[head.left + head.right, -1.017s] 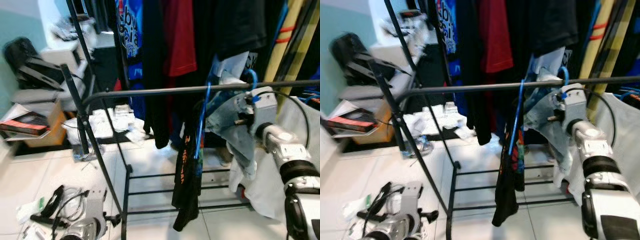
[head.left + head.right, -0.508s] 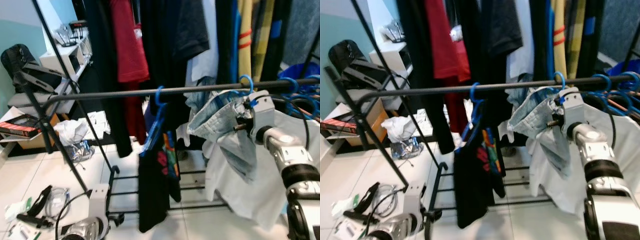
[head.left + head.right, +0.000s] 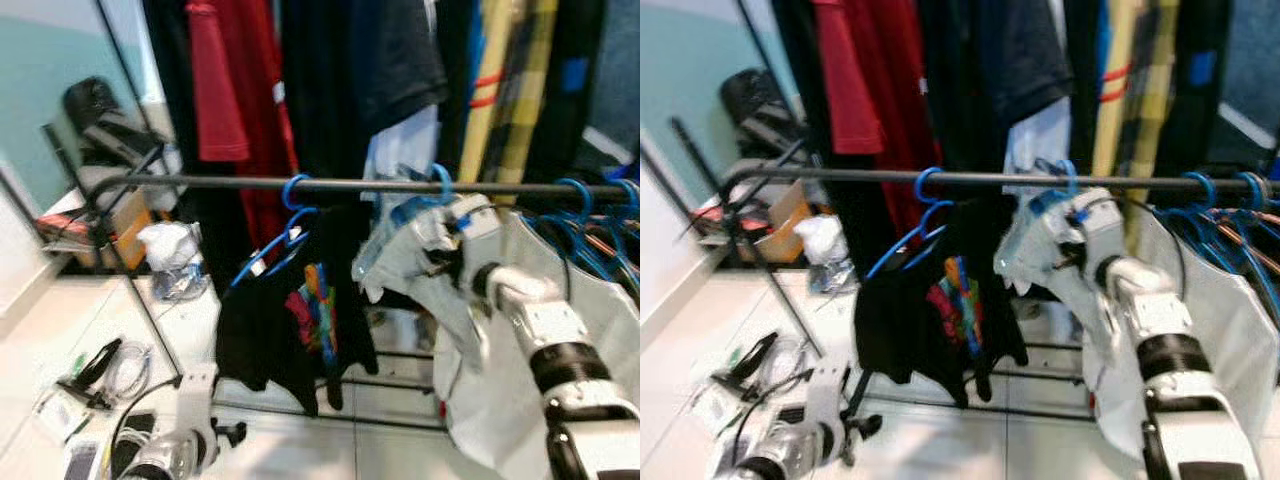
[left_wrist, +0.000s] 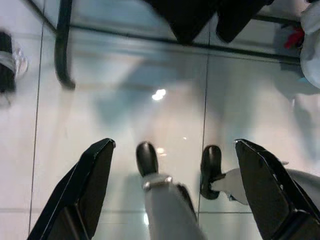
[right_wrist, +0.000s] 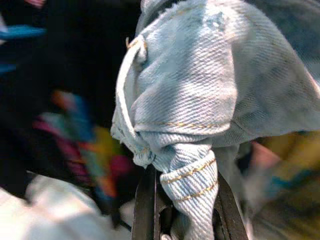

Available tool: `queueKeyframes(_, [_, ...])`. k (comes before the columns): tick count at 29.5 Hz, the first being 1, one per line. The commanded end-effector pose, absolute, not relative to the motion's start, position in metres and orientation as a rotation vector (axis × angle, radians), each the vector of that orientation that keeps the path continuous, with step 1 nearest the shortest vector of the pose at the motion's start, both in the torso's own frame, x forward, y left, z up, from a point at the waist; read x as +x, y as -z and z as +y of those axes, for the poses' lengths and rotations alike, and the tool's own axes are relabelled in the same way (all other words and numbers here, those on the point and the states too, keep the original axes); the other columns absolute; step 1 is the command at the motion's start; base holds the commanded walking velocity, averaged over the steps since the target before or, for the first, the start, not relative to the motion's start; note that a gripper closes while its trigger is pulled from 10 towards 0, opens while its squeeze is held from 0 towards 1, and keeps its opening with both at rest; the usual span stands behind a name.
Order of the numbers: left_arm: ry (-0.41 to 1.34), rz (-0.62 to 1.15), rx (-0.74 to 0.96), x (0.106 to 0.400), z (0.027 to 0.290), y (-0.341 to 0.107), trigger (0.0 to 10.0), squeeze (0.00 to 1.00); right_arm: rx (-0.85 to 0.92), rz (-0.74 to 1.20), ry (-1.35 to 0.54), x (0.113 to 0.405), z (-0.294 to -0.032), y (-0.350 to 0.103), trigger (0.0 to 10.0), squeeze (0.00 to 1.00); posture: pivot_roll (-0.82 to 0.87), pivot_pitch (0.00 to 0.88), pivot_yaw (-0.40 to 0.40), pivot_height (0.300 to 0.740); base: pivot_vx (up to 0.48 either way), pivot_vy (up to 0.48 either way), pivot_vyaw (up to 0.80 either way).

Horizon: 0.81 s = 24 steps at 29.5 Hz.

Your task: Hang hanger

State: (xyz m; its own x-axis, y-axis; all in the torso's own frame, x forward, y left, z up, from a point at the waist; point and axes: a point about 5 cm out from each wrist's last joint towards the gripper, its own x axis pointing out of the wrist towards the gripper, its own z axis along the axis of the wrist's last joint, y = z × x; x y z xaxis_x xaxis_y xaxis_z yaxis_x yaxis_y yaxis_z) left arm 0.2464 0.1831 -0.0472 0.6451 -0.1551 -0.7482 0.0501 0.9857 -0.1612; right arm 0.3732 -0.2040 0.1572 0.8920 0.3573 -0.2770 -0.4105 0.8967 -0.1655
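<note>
I keep the right gripper (image 5: 182,210) clamped on the pale blue denim garment (image 5: 200,100), its blue plastic hanger (image 3: 440,182) hooked over the black metal rail (image 3: 220,183), so next I should open carefully.

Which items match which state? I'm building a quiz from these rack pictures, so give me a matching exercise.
Column one:
1. black T-shirt
2. pale denim garment
3. left end effector
4. red shirt

Column two:
a. open, low over the tiled floor
b. hung among the clothes behind the rail
c. clamped in the right end effector
d. on a blue hanger hooked on the rail

Pairs: 1-d, 2-c, 3-a, 4-b
</note>
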Motion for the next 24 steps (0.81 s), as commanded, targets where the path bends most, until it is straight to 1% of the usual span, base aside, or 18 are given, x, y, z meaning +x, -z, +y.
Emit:
queueKeyframes(1, [0.102, 0.874, -0.118, 0.245, 0.189, 0.048, 10.0, 0.00, -0.191, 0.195, -0.444, 0.377, -0.188, -0.170, 10.0, 0.00, -0.07, 0.000, 0.045, 0.740, 0.000, 0.000, 0.00])
queueKeyframes(2, [0.102, 0.874, -0.117, 0.245, 0.189, 0.048, 10.0, 0.00, -0.170, 0.184, -0.475, 0.377, -0.176, -0.172, 10.0, 0.00, -0.07, 0.000, 0.045, 0.740, 0.000, 0.000, 0.00])
queueKeyframes(3, [0.102, 0.874, -0.117, 0.245, 0.189, 0.048, 10.0, 0.00, -0.170, 0.184, -0.475, 0.377, -0.176, -0.172, 10.0, 0.00, -0.07, 0.000, 0.045, 0.740, 0.000, 0.000, 0.00])
queueKeyframes(4, [0.102, 0.875, -0.117, 0.245, 0.189, 0.048, 10.0, 0.00, -0.159, 0.178, -0.499, 0.377, -0.167, -0.174, 10.0, 0.00, -0.07, 0.000, 0.044, 0.740, 0.000, 0.000, 0.00])
queueKeyframes(5, [0.102, 0.875, -0.117, 0.245, 0.189, 0.048, 10.0, 0.00, -0.159, 0.178, -0.499, 0.377, -0.167, -0.174, 10.0, 0.00, -0.07, 0.000, 0.044, 0.740, 0.000, 0.000, 0.00])
queueKeyframes(7, [0.102, 0.874, -0.117, 0.245, 0.189, 0.048, 10.0, 0.00, -0.182, 0.185, -0.503, 0.378, -0.155, -0.172, 10.0, 0.00, -0.07, 0.000, 0.040, 0.740, 0.000, 0.000, 0.00])
queueKeyframes(10, [0.102, 0.874, -0.118, 0.245, 0.189, 0.048, 10.0, 0.00, -0.200, 0.198, -0.476, 0.380, -0.154, -0.171, 10.0, 0.00, -0.07, 0.000, 0.040, 0.740, 0.000, 0.000, 0.00])
queueKeyframes(11, [0.102, 0.873, -0.120, 0.245, 0.189, 0.048, 10.0, 0.00, -0.220, 0.214, -0.420, 0.383, -0.159, -0.169, 10.0, 0.00, -0.07, 0.000, 0.035, 0.740, 0.000, 0.000, 0.00])
queueKeyframes(12, [0.102, 0.873, -0.120, 0.245, 0.189, 0.048, 10.0, 0.00, -0.220, 0.214, -0.420, 0.383, -0.159, -0.169, 10.0, 0.00, -0.07, 0.000, 0.035, 0.740, 0.000, 0.000, 0.00])
queueKeyframes(15, [0.104, 0.871, -0.125, 0.245, 0.188, 0.048, 10.0, 0.00, -0.233, 0.250, -0.296, 0.387, -0.178, -0.167, 10.0, 0.00, -0.07, 0.000, 0.034, 0.740, 0.000, 0.000, 0.00])
queueKeyframes(18, [0.106, 0.872, -0.124, 0.245, 0.188, 0.048, 10.0, 0.00, -0.232, 0.271, -0.250, 0.388, -0.185, -0.166, 10.0, 0.00, -0.07, 0.000, 0.034, 0.740, 0.000, 0.000, 0.00])
queueKeyframes(24, [0.107, 0.873, -0.123, 0.245, 0.188, 0.048, 10.0, 0.00, -0.197, 0.304, -0.209, 0.387, -0.191, -0.164, 10.0, 0.00, -0.07, 0.000, 0.034, 0.740, 0.000, 0.000, 0.00])
